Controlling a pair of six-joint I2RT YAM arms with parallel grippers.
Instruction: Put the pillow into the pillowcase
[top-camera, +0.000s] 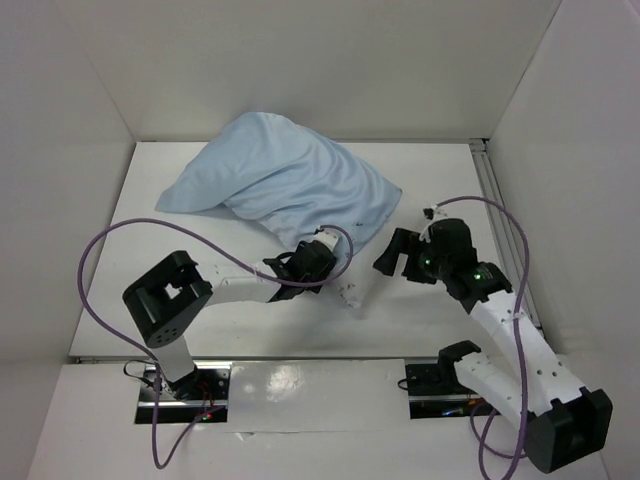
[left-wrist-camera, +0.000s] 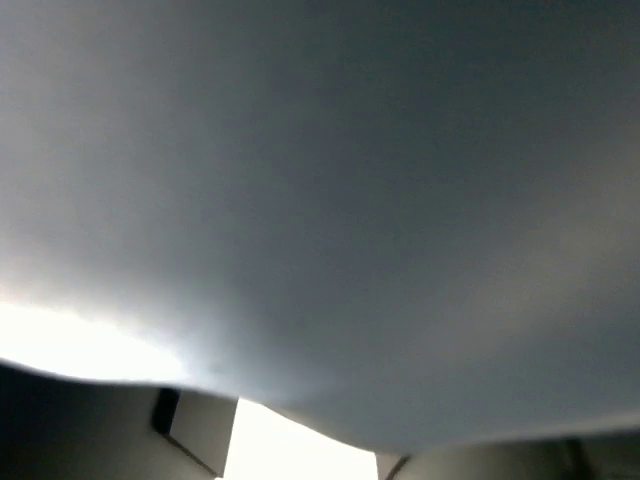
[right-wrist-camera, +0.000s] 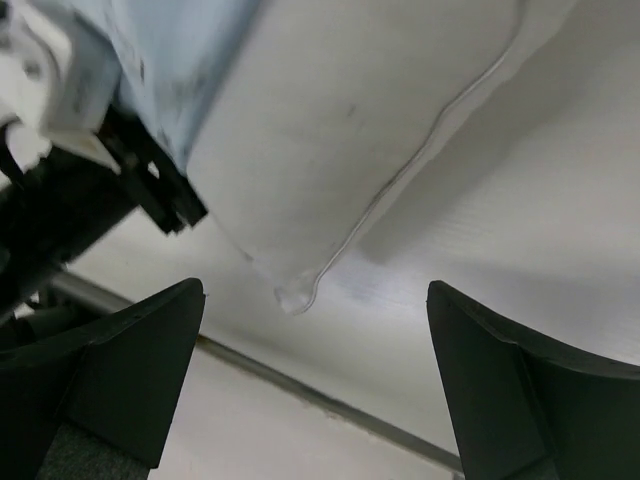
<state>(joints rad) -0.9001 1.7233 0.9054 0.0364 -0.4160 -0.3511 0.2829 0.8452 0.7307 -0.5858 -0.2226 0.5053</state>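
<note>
Pillow (right-wrist-camera: 330, 130) sits mostly inside the light blue pillowcase (top-camera: 280, 185) at the far middle of the table (top-camera: 430, 180), with only 1 white corner poking out of the near opening. The left gripper (top-camera: 305, 258) is at that opening's edge; cloth smothers its camera, so I cannot tell its grip. The right gripper (top-camera: 390, 255) hangs spread just beside the corner, holding nothing.

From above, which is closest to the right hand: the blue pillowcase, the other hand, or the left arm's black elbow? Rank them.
1. Pillowcase: its edge lies just left of the right hand.
2. Left hand: farther left, at the pillowcase's near edge.
3. Left elbow: far left.
</note>
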